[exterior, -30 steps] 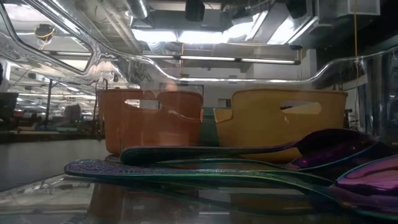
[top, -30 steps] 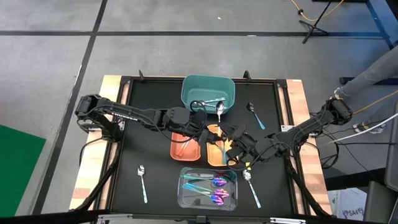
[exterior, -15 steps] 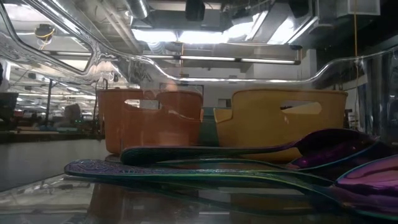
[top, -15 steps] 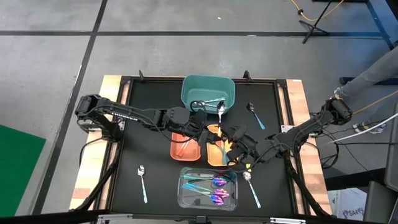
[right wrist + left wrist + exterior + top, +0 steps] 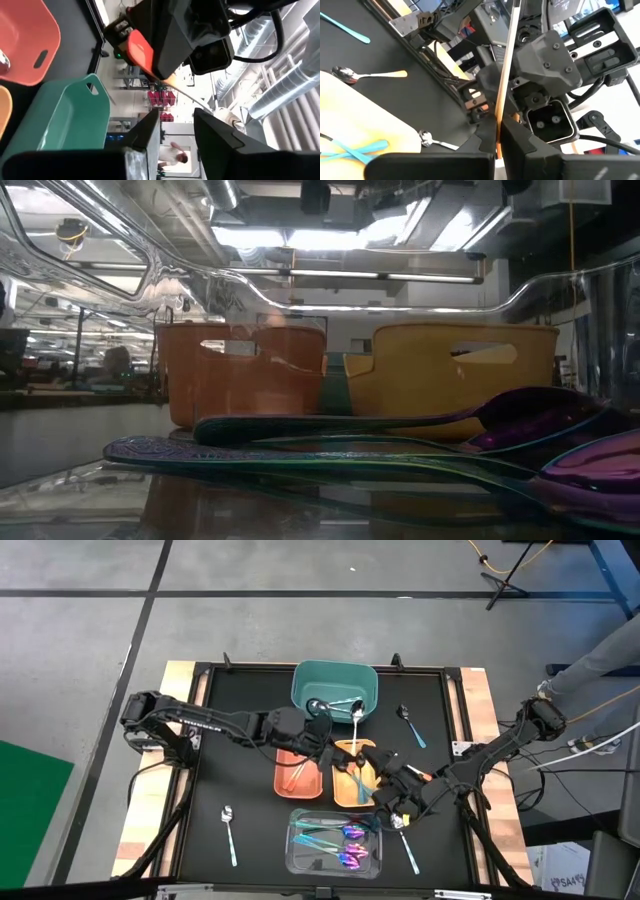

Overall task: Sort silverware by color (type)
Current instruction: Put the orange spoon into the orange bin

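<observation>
Holding an orange-handled spoon (image 5: 504, 75) pinched between its shut fingers, my left gripper (image 5: 322, 736) hangs over the upper left part of the yellow bin (image 5: 352, 780). Beyond it my right gripper (image 5: 392, 780) stands parted and empty by the yellow bin's edge.

We saw a teal bin (image 5: 335, 685) at upper centre, orange bin (image 5: 297, 773) and yellow bin (image 5: 350, 780) side by side below, a clear bin (image 5: 333, 867) lowest.
</observation>
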Controlling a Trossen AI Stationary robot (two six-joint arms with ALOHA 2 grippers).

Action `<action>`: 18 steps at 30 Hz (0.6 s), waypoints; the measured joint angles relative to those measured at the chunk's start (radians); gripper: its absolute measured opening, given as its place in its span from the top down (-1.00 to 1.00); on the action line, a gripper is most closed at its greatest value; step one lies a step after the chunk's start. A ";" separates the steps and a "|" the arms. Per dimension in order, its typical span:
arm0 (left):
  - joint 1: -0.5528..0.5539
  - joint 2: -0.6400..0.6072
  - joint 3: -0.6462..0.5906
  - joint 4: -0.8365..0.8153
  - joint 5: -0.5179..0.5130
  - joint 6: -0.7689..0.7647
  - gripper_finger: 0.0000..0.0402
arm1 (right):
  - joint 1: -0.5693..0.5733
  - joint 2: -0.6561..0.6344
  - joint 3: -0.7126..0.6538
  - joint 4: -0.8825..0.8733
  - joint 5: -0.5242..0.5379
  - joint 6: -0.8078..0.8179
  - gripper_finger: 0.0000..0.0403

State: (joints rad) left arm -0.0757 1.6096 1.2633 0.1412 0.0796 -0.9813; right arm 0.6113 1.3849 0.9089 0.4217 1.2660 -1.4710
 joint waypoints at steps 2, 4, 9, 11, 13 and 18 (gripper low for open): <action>0.008 0.000 0.000 -0.011 0.019 0.000 0.97 | -0.003 0.000 0.000 0.000 0.002 0.038 0.43; 0.013 0.000 0.000 -0.042 0.035 0.002 0.97 | -0.014 0.000 0.000 -0.005 0.025 0.072 0.43; 0.019 -0.003 0.000 -0.190 0.069 0.043 0.97 | -0.057 -0.007 0.000 -0.007 0.071 0.114 0.43; 0.019 -0.003 0.000 -0.275 0.070 0.050 0.97 | -0.073 -0.014 0.000 -0.006 0.077 0.134 0.43; 0.019 -0.003 0.000 -0.370 0.070 0.053 0.97 | -0.097 -0.023 0.000 -0.006 0.081 0.141 0.43; 0.012 -0.003 0.000 -0.604 0.037 0.092 0.97 | -0.148 -0.057 0.000 -0.006 0.086 0.169 0.43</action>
State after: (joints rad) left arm -0.0640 1.6070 1.2633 -0.4624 0.1165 -0.8898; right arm 0.4638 1.3279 0.9089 0.4156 1.3523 -1.3022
